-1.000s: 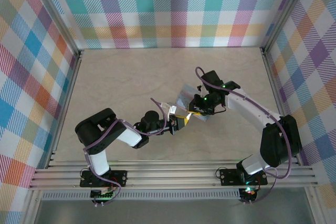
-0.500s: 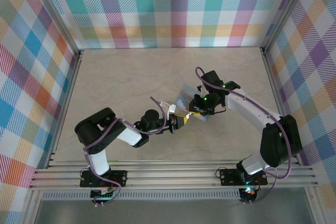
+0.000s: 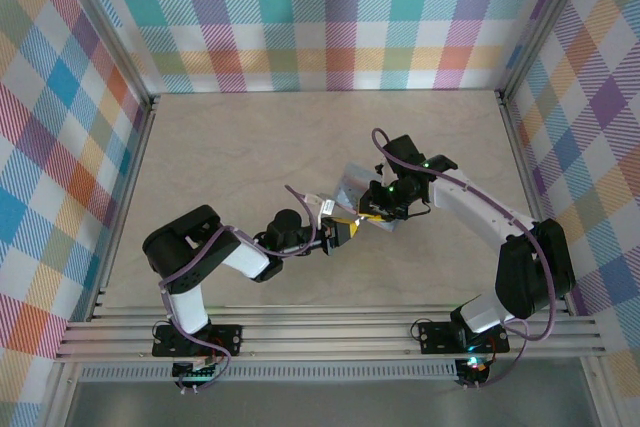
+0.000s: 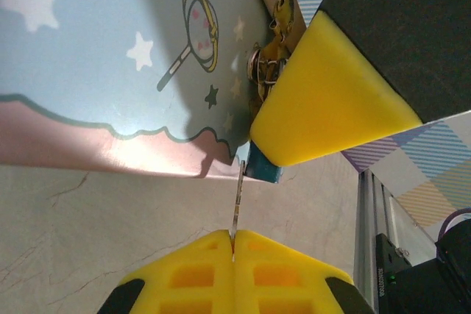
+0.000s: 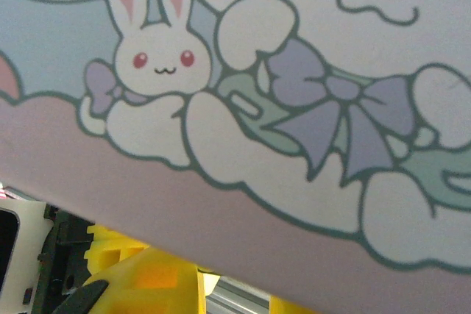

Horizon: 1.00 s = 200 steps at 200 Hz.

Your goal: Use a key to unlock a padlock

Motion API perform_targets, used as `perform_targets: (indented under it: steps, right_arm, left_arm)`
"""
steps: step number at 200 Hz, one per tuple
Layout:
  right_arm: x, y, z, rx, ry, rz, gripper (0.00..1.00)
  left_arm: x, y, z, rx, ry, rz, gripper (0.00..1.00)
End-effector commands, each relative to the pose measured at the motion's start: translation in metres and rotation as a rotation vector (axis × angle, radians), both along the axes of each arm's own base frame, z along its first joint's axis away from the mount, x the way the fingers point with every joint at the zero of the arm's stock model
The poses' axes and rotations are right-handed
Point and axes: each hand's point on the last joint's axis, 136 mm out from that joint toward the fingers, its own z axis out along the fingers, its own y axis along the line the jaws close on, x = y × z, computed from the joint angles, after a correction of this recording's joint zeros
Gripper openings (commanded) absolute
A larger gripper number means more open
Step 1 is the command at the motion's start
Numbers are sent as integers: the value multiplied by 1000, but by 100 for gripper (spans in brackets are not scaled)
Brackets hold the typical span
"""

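Left pincer (image 4: 234,242) clamped on key (image 4: 237,198). Blade tip sits just beside padlock (image 4: 263,170), at tin's (image 4: 110,71) near edge, mid-worktop. Right pincer (image 3: 374,213) at tin; its grip: cannot tell. Judged outstanding: insertion, turn, shackle release.

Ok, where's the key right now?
In the left wrist view, the key sticks out of the shut left gripper, with its tip right beside the padlock at the edge of the tin.

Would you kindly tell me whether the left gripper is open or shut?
Shut: the left gripper has its yellow tips pressed together, pinching the thin key between them.
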Motion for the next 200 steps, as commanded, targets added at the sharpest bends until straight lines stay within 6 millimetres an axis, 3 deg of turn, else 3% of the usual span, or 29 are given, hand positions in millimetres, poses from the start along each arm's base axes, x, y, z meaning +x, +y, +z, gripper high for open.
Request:
perform_targets:
  steps: [1,37,78,200]
  right_arm:
    - [5,2,13,40,-42,-7,0]
    - [6,0,16,40,-55,-13,0]
    - [4,1,15,45,-46,-13,0]
    - [2,3,12,63,-27,-6,0]
  left_arm:
    - [-3,1,7,-46,-18,-19,0]
    - [-8,3,3,-42,-13,-24,0]
    - [-13,0,12,-58,-30,-43,0]
    - [-5,-12,21,-84,-48,-52,0]
